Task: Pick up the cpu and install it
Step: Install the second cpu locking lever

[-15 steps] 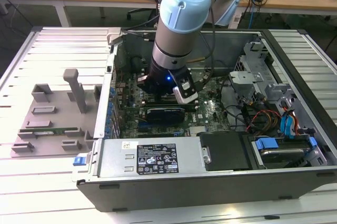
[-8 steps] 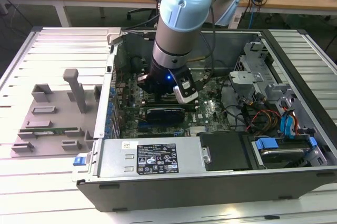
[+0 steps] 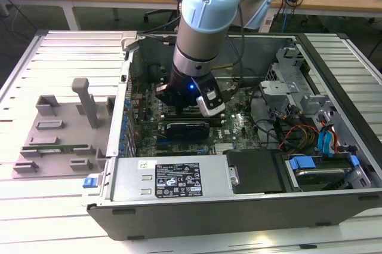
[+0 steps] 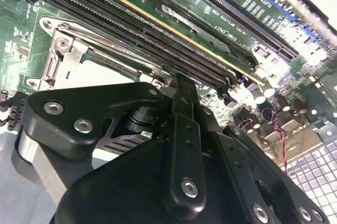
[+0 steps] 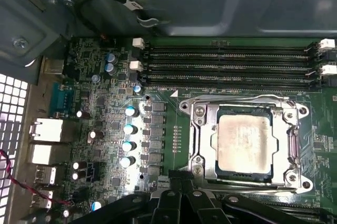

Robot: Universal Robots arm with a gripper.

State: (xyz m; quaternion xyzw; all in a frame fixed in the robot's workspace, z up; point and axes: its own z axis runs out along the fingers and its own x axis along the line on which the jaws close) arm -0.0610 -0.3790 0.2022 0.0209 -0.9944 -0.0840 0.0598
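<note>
Lying flat in socket (image 5: 247, 146): cpu (image 5: 245, 144)

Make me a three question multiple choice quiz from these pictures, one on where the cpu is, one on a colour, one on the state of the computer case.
1. Where does the cpu lie?
A. in the metal socket frame on the motherboard
B. on the grey tray beside the case
C. on top of the power supply

2. What colour is the motherboard?
A. red
B. green
C. white

3. How does the computer case stand?
A. closed with its side panel on
B. upright on its feet
C. lying flat with its side open

Answers: 1 A, the first wrist view shows the silver chip inside the socket frame. 2 B, both wrist views show a green board. 3 C, the exterior view looks down at a slant into the open case, where the arm reaches in.
</note>
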